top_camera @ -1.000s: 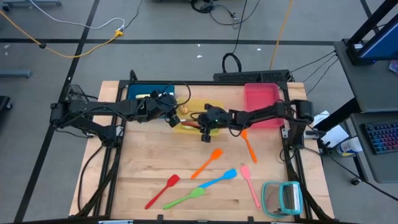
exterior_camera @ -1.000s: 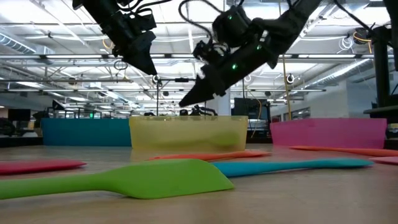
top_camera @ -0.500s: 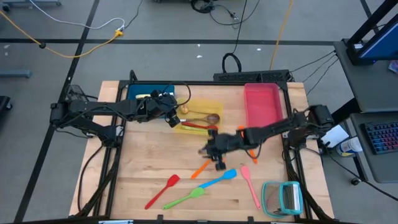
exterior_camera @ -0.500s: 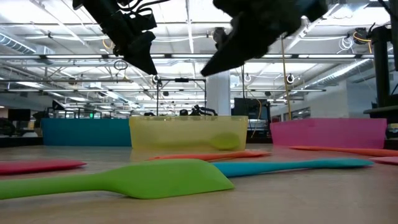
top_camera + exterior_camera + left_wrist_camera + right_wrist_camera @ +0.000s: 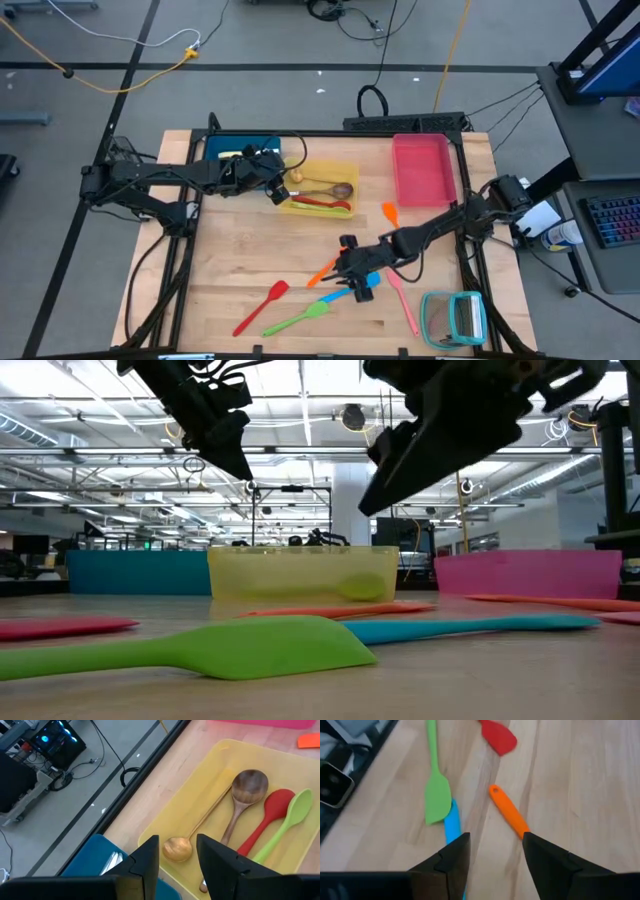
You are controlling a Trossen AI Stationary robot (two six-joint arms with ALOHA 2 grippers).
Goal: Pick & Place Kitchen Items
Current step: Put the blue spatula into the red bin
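Note:
My right gripper (image 5: pixel 347 264) hangs open above the table's near middle, over an orange spatula (image 5: pixel 322 273). In the right wrist view, the spatula's handle (image 5: pixel 510 815) lies ahead of my right gripper (image 5: pixel 495 862), with a blue spatula (image 5: pixel 451 825), a green one (image 5: pixel 436 795) and a red one (image 5: pixel 497 737) flat on the wood beside it. My left gripper (image 5: pixel 276 186) hovers open above the left end of the yellow tray (image 5: pixel 345 168). A gold spoon (image 5: pixel 177 849), a wooden spoon (image 5: pixel 245 795), a red spoon (image 5: pixel 267 815) and a green spoon (image 5: pixel 290 817) lie in that tray.
A pink tray (image 5: pixel 422 170) stands at the far right and a blue tray (image 5: pixel 240 148) at the far left. A second orange spatula (image 5: pixel 390 213) and a pink spatula (image 5: pixel 403 298) lie to the right. A teal-framed rack (image 5: pixel 455 318) sits at the near right corner.
My right gripper has swung from the near side of the yellow tray toward the table's near edge and a little to the right. It now hangs over the orange spatula. The red spoon stays in the yellow tray.

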